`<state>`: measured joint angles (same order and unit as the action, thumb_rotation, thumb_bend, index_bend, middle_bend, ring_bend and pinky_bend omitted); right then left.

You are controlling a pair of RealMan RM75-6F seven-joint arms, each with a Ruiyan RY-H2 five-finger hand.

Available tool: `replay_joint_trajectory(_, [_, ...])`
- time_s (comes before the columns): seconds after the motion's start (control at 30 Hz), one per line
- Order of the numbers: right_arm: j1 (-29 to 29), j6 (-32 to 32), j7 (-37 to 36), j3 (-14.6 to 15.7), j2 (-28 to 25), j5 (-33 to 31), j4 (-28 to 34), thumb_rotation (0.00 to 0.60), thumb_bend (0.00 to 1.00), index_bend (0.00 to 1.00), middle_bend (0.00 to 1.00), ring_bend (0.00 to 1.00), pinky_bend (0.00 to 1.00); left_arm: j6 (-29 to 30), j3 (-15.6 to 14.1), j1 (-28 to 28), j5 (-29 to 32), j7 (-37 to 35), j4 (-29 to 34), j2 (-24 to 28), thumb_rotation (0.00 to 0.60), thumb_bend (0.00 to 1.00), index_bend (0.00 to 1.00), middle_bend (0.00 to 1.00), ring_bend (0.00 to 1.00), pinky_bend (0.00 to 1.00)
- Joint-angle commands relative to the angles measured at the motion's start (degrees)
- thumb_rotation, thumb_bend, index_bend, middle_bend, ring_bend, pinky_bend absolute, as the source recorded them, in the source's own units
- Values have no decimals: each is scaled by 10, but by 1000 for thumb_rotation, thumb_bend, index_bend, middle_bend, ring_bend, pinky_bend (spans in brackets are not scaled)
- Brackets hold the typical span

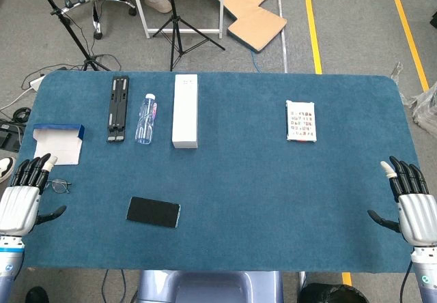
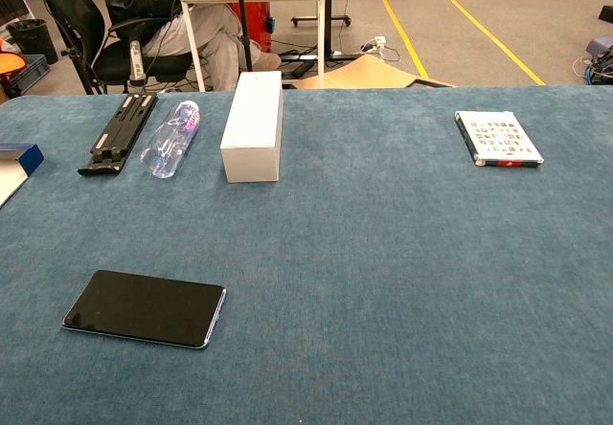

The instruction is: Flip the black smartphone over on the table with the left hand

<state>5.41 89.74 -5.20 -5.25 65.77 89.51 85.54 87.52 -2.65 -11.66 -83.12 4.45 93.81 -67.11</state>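
The black smartphone (image 1: 153, 211) (image 2: 145, 307) lies flat on the blue table cloth (image 1: 259, 180), near the front left, its dark glossy face up. My left hand (image 1: 24, 198) hovers at the table's left front edge, well to the left of the phone, fingers spread and holding nothing. My right hand (image 1: 411, 204) is at the right front edge, also spread and empty. Neither hand shows in the chest view.
Eyeglasses (image 1: 59, 185) lie just right of my left hand. A blue-rimmed open box (image 1: 58, 142), a black folded stand (image 1: 118, 108), a plastic bottle (image 1: 145, 119), a long white box (image 1: 185, 110) and a small patterned box (image 1: 301, 121) sit farther back.
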Motion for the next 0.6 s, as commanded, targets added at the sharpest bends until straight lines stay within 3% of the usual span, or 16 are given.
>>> replay_joint_trajectory(0.03, [-1, 1, 0, 0, 0, 0, 2, 600, 0, 0, 0, 0, 0, -6, -1, 2, -9, -11, -13, 0, 600, 0, 0, 0, 0, 0])
replay_joint_trajectory(0.27, [-1, -3, 0, 0, -4, -4, 6, 600, 0, 0, 0, 0, 0, -6, -2, 3, -33, 4, -23, -13, 600, 0, 0, 0, 0, 0])
replay_joint_trajectory(0.43, [1, -11, -3, 2, -6, -5, 9, 600, 0, 0, 0, 0, 0, -67, -18, -25, -65, 49, 6, -36, 600, 40, 0, 0, 0, 0])
replay_joint_trajectory(0.6, [2, -18, -5, 1, -8, -11, 12, 600, 0, 0, 0, 0, 0, -146, -17, -59, -54, 123, 29, -81, 600, 195, 0, 0, 0, 0])
